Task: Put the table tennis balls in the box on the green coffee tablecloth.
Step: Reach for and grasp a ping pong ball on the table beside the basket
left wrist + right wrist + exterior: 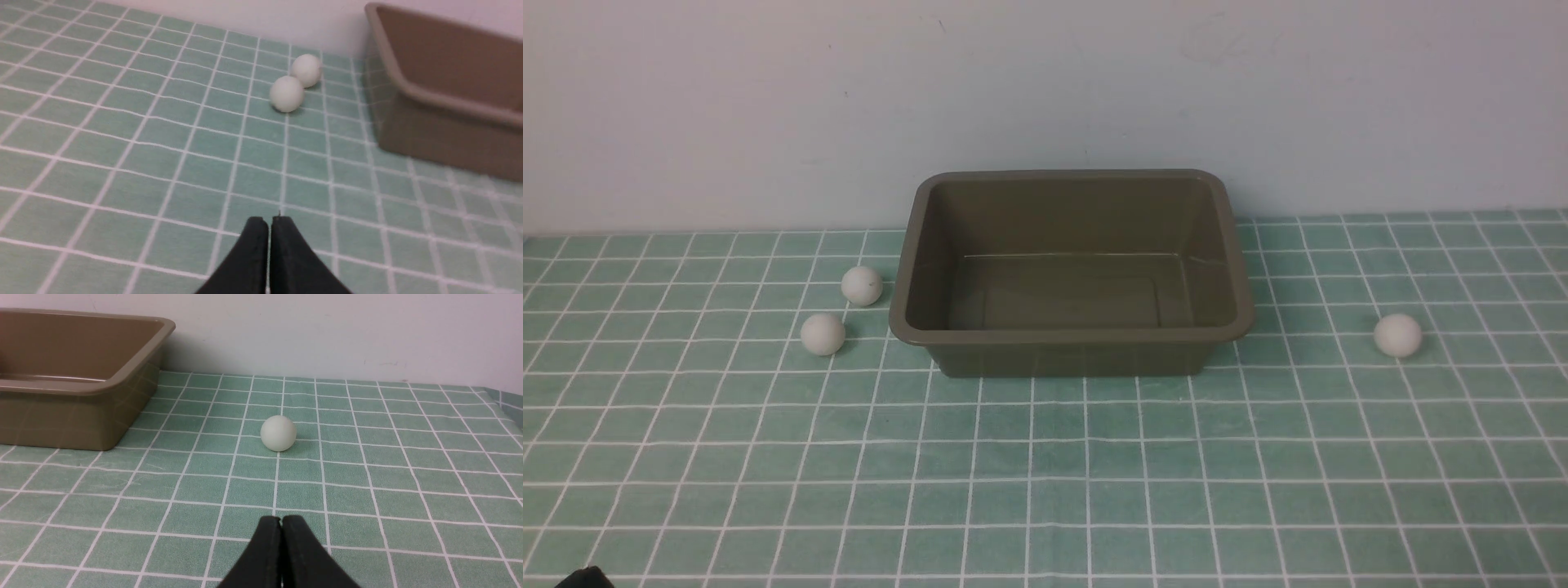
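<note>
beyond the closed right jaws — well apart — lies one ball [278, 433].

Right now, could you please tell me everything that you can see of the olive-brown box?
The box is a rectangular olive-brown tub, plastic by its look, with rounded corners, a rolled rim and sloped sides. It stands upright, open and empty on the tablecloth, close to the wall. Nothing else touches it: the nearest ball lies just apart on the robot's left, a second ball further left, and a third ball well off right.
</note>
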Motion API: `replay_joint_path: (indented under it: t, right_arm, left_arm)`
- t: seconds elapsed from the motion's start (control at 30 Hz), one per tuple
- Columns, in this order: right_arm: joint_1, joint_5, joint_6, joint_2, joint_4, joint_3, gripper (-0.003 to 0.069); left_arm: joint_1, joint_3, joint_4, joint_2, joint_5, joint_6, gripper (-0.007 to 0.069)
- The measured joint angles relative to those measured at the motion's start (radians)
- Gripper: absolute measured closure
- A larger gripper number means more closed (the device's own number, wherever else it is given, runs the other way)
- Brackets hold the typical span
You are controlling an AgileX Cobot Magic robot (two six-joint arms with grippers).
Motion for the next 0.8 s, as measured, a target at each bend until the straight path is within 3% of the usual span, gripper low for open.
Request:
replay_joint_path:
  t: [0.1, 0.2, 0.6, 0.8]
  right_arm:
    - [0.000, 0.000, 0.000, 0.000, 0.000, 0.000, 0.0676]
    - [0.000, 0.000, 0.000, 0.000, 0.000, 0.000, 0.0676]
    - [0.000, 0.000, 0.005, 0.000, 0.016, 0.000, 0.0676]
    - [0.000, -0.004, 0.088, 0.000, 0.329, 0.002, 0.0676]
  left_arm:
    - [0.000, 0.000, -0.165, 0.000, -0.027, -0.011, 0.0629]
    - [0.000, 0.000, -0.215, 0.000, -0.041, 0.001, 0.0629]
    - [0.000, 0.000, -0.271, 0.000, -0.136, 0.030, 0.0629]
    - [0.000, 0.000, -0.278, 0.000, -0.235, 0.030, 0.0629]
